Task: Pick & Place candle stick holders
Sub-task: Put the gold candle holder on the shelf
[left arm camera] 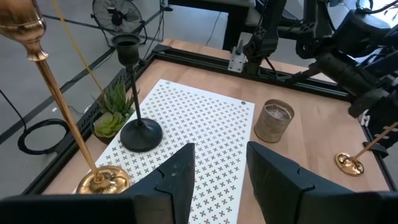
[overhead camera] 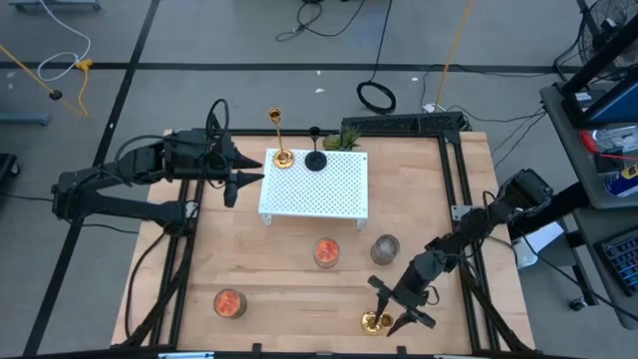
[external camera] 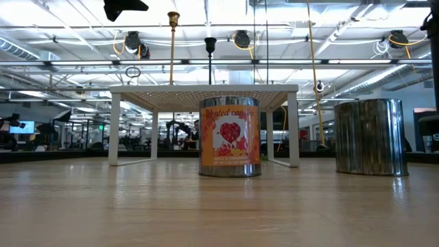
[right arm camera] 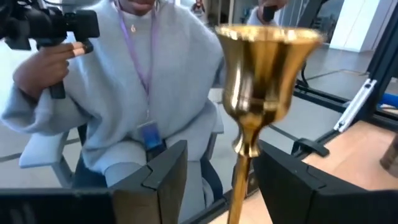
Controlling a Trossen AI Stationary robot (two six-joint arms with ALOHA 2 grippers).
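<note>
A tall gold candlestick (overhead camera: 282, 158) and a shorter black one (overhead camera: 315, 160) stand on their round bases at the far edge of a white perforated stand (overhead camera: 329, 194). They also show in the left wrist view, gold (left arm camera: 68, 124) and black (left arm camera: 138, 127). A second gold candlestick (overhead camera: 376, 321) stands on the table near its front right. My right gripper (overhead camera: 399, 305) is open, with a finger on either side of that candlestick's stem (right arm camera: 244, 180) just below the cup (right arm camera: 267, 59). My left gripper (overhead camera: 239, 180) is open and empty, above the stand's left edge. My right gripper has the gold candlestick's stem (right arm camera: 244, 186) between its open fingers, close to one finger (right arm camera: 292, 180). I cannot tell whether that finger touches it. The candlestick stands about upright with its base (left arm camera: 349, 163) on the table.
Two orange candle jars (overhead camera: 326, 252) (overhead camera: 229, 303) and a silver tin (overhead camera: 385, 248) stand on the table in front of the stand. A small green plant (overhead camera: 344, 140) sits behind the stand. A person in a grey top (right arm camera: 124, 93) sits beyond the table's near edge.
</note>
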